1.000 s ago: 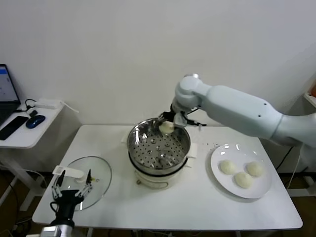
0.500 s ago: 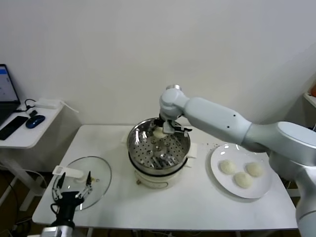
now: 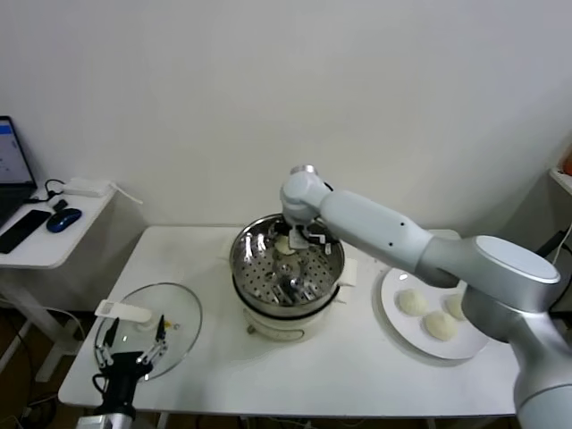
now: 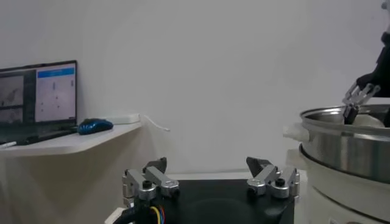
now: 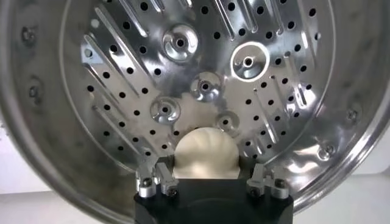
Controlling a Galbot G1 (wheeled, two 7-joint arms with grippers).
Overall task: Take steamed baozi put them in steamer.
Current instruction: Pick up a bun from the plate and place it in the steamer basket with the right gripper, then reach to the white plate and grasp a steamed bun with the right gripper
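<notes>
The steamer (image 3: 243, 268) stands mid-table, a shiny perforated basket on a white base. One steamed baozi (image 5: 206, 152) lies on its perforated bottom (image 5: 122, 91) near the far wall. My right gripper (image 5: 209, 173) reaches into the basket (image 3: 295, 241) and straddles that bun, open, with a small gap at one finger. Three more baozi (image 3: 413, 302) sit on the white plate (image 3: 393, 322) at the right. My left gripper (image 3: 134, 344) hangs open and idle at the table's near left corner (image 4: 207, 167).
A round glass lid (image 3: 174, 308) with a white handle (image 3: 125, 313) lies flat under the left gripper. A low side table (image 3: 54, 241) at the far left holds a laptop and a blue mouse (image 3: 63, 218). A white wall closes the back.
The right arm lowered the baozi onto the basket bottom. Its fingers have spread apart from the bun. The left arm has stayed put.
</notes>
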